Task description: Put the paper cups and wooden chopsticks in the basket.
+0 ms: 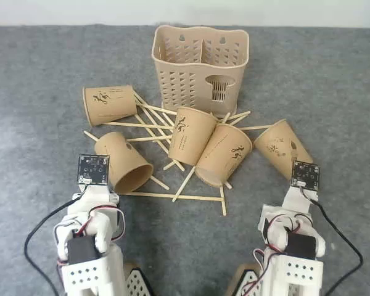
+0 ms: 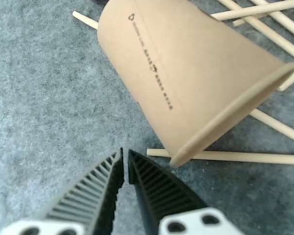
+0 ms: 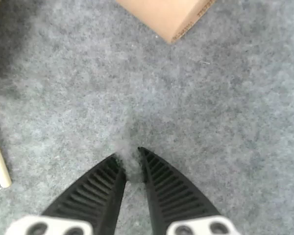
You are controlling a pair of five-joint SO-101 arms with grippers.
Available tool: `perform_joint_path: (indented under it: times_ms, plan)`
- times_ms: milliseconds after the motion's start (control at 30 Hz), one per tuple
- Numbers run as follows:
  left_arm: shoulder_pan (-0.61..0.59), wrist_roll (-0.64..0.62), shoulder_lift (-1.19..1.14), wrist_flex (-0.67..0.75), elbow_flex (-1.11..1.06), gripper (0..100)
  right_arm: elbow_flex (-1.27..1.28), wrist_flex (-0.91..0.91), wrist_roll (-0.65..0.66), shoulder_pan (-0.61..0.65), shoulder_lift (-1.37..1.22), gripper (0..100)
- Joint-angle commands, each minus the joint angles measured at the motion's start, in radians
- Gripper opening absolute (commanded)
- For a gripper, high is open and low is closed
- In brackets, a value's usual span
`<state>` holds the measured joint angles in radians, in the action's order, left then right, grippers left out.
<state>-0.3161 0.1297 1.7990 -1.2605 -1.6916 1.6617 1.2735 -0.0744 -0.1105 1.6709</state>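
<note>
Paper cup (image 2: 196, 83): likely light, thin-walled, crushable; best pinched gently at rolled rim. Left end effector (image 2: 125, 152), right end effector (image 3: 130, 154) nearly closed, empty.

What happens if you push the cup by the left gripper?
The cup lies on its side and tapers, so it would probably roll in a curve. It looks like thin paper: likely light, easily squashed.

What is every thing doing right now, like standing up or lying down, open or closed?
Basket: standing upright.
Paper cups: all five tipped over, outside the basket.
Chopsticks: lying scattered flat, some under cups.
Left gripper: shut, empty.
Right gripper: shut, empty.
</note>
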Motion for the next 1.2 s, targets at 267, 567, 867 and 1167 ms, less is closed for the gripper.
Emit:
perform_joint_path:
  times_ms: [267, 567, 867, 1167]
  plan:
    - [-0.006, 0.003, 0.023, -0.003, 0.007, 1, -0.005, -0.021, -0.012, -0.008, 0.002, 0.6]
    - [-0.006, 0.003, 0.023, -0.003, 0.007, 1, -0.005, -0.021, -0.012, -0.008, 0.002, 0.6]
    - [-0.006, 0.003, 0.023, -0.003, 0.007, 1, -0.005, -0.021, -0.012, -0.008, 0.002, 0.6]
    - [0.018, 0.002, 0.023, -0.003, 0.007, 1, -0.005, -0.021, -0.011, -0.008, 0.002, 0.6]
